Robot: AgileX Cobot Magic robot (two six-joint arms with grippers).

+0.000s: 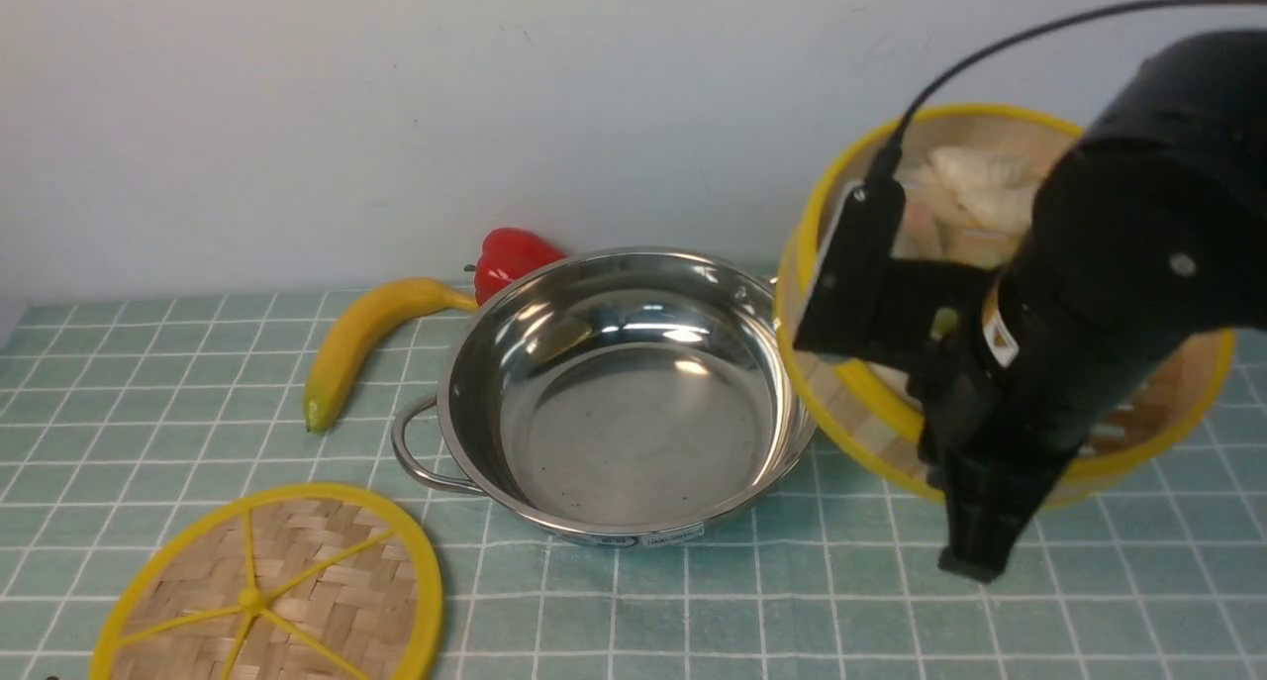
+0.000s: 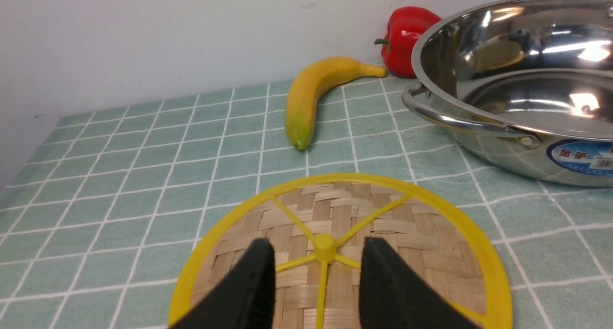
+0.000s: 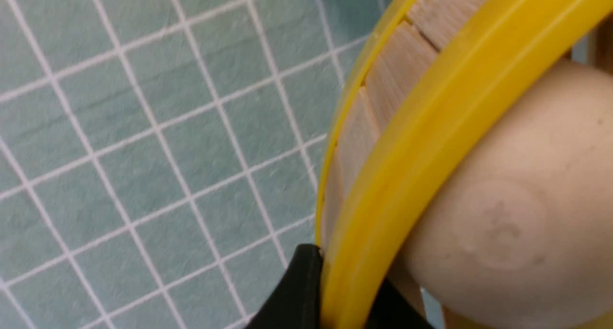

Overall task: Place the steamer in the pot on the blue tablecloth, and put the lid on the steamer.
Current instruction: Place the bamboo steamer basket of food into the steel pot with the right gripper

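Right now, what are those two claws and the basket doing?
Right gripper shut on steamer rim, steamer tilted beside pot. Left gripper open over lid. Pot empty, unobstructed.

The pot (image 1: 633, 433) sits mid-tablecloth (image 1: 792, 601). From it, the lid (image 1: 277, 591) lies at 8 o'clock, the banana (image 1: 361, 339) at 10, the bell pepper (image 1: 510, 254) behind at 11, and the tilted steamer (image 1: 841, 403) at 3, buns (image 1: 970, 195) inside.

In the left wrist view, at the right edge of the frame, the pot (image 2: 498, 164) has a blue oval label (image 2: 574, 155) on its outer wall. The label shows two yellow Chinese characters, seemingly 金驴, and a white barcode patch (image 2: 604, 163) with digits too small to read. In the front view this label is illegible. At centre right, a small white sticker (image 1: 999, 339) with an orange warning triangle sits on the right arm (image 1: 1119, 294).
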